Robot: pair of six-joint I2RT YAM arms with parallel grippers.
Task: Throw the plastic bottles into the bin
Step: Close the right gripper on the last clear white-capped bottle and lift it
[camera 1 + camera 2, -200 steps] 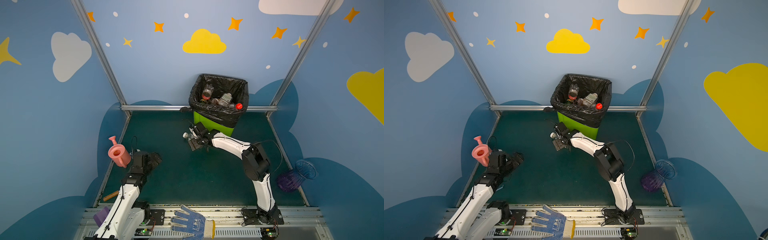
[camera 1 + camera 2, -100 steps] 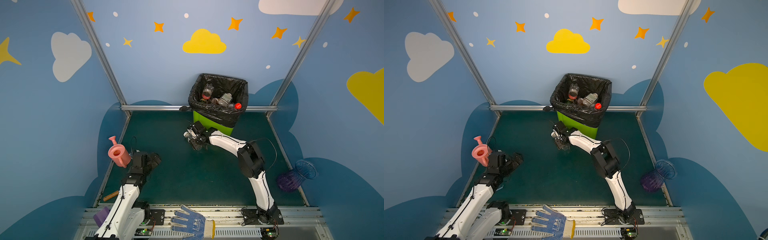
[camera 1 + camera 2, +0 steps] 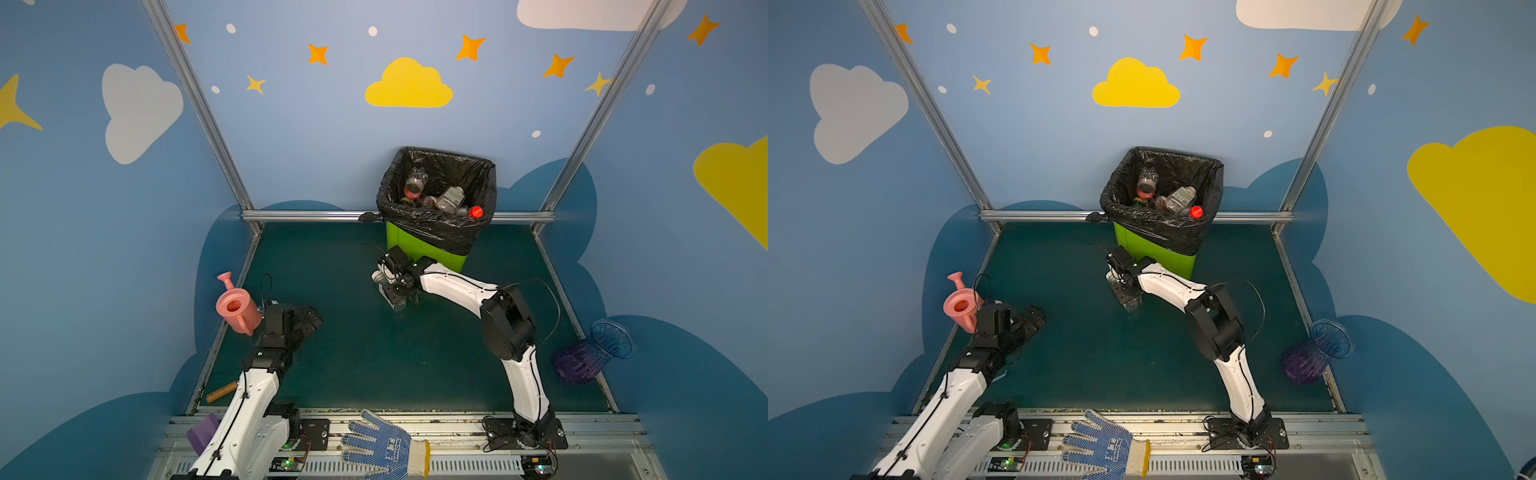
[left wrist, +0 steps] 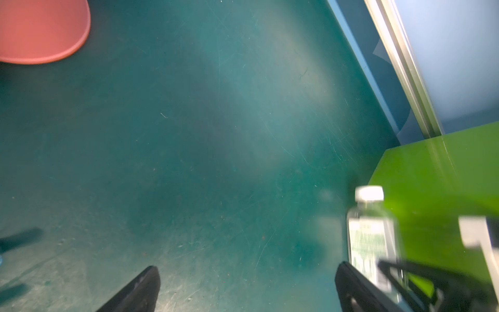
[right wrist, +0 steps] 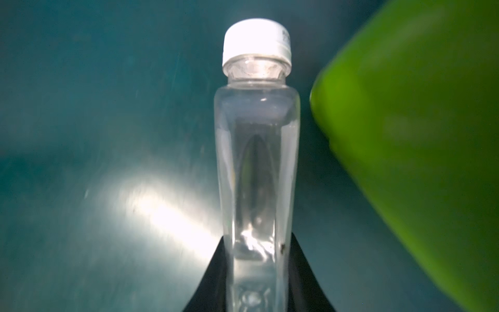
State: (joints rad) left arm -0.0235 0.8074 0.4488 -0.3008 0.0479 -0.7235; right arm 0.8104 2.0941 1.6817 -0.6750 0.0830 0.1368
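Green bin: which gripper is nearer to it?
Right. The right gripper, shut on a clear bottle, is beside the green bin; the left gripper is far off, by the pink watering can.

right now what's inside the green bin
The bin, lined with a black bag, holds a red-labelled bottle, a clear bottle and a red-capped one. Anything beneath them is covered.

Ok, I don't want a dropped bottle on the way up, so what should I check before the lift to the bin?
1. Right pincer shut on the white-capped clear bottle: ok.
2. Bottle apart from the green bin wall: ok.
3. Bottle off the floor mat: cannot tell.
4. Room above the bottles in the bin: ok.
5. Left pincer open, holding nothing, back by the pink watering can: ok.
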